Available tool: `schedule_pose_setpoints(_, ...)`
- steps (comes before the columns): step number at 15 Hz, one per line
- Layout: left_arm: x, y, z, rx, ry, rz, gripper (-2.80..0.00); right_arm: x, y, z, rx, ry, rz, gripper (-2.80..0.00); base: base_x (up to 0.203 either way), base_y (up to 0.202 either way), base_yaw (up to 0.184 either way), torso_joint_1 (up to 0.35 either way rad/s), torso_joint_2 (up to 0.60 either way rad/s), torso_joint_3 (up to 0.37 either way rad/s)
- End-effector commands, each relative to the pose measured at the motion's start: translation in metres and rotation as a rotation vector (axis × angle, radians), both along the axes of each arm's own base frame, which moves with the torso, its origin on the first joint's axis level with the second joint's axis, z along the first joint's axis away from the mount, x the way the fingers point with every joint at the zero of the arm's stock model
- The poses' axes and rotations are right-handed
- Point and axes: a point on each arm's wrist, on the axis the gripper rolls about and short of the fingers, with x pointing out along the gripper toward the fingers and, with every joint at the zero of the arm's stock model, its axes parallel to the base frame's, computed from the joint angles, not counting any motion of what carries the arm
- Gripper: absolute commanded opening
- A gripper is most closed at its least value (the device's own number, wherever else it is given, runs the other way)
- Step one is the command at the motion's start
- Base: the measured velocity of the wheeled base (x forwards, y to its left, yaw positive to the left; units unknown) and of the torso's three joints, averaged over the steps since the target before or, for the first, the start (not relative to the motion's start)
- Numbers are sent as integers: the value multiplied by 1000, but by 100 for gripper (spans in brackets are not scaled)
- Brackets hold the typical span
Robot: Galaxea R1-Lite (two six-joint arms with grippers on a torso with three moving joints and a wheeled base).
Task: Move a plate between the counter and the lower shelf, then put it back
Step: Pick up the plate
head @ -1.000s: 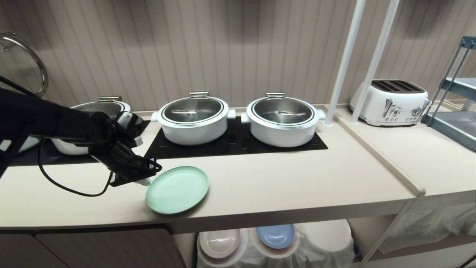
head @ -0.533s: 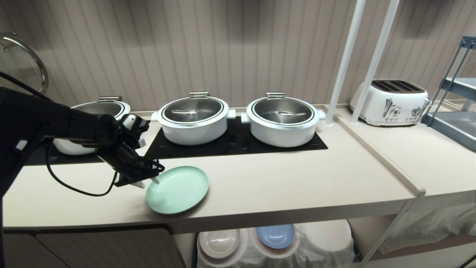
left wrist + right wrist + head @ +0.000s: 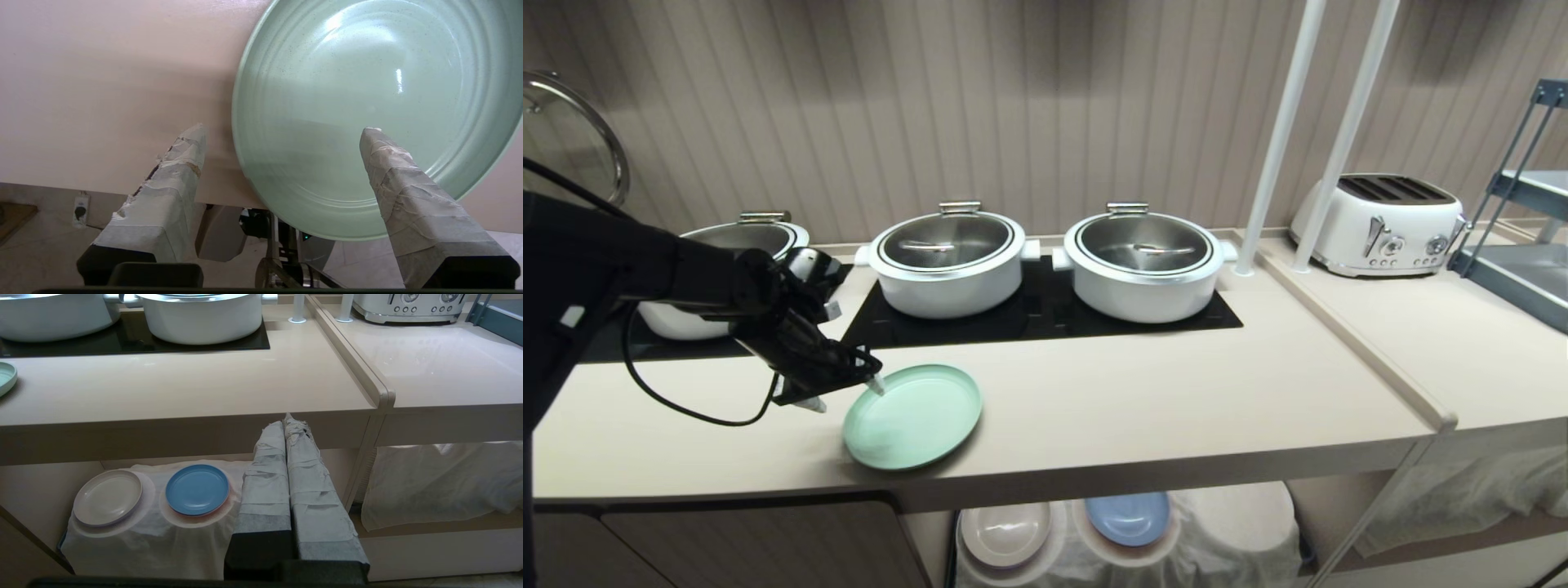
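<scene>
The mint-green plate (image 3: 915, 416) lies flat on the beige counter (image 3: 1135, 392), with its near rim at the front edge. My left gripper (image 3: 845, 396) stands open at the plate's left rim. In the left wrist view the plate (image 3: 367, 81) has one taped finger (image 3: 392, 171) over it. The other finger (image 3: 179, 163) is over bare counter, so the rim lies between them untouched. My right gripper (image 3: 288, 418) is shut and empty, low in front of the lower shelf (image 3: 36, 477). A sliver of the plate (image 3: 6, 377) shows in the right wrist view.
Three white lidded pots (image 3: 947, 265) stand on black cooktop panels (image 3: 1045, 318) behind the plate. A white toaster (image 3: 1380, 224), two white poles (image 3: 1278, 139) and a grey-blue rack (image 3: 1527, 245) stand at the right. A blue plate (image 3: 197, 490) and a cream plate (image 3: 108, 497) rest on white cloth on the shelf.
My left gripper has opened and shifted slightly toward the plate. The plate stays where it lay on the counter.
</scene>
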Motion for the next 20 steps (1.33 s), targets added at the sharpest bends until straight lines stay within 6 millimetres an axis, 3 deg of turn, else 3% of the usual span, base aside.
schedule_pose_setpoints(1, 2, 5, -5, 10, 14, -11, 0, 0, 0, 0, 0, 0, 0, -280, 0, 0, 0, 0, 0, 0)
schedule_pose_setpoints(14, 24, 6, -45, 48, 31, -5, 0, 0, 0, 0, 0, 0, 2, -280, 0, 0, 0, 0, 0, 0)
schedule_pose_setpoints(20, 32, 7, -48, 59, 18, 2, 0, 0, 0, 0, 0, 0, 0, -280, 0, 0, 0, 0, 0, 0)
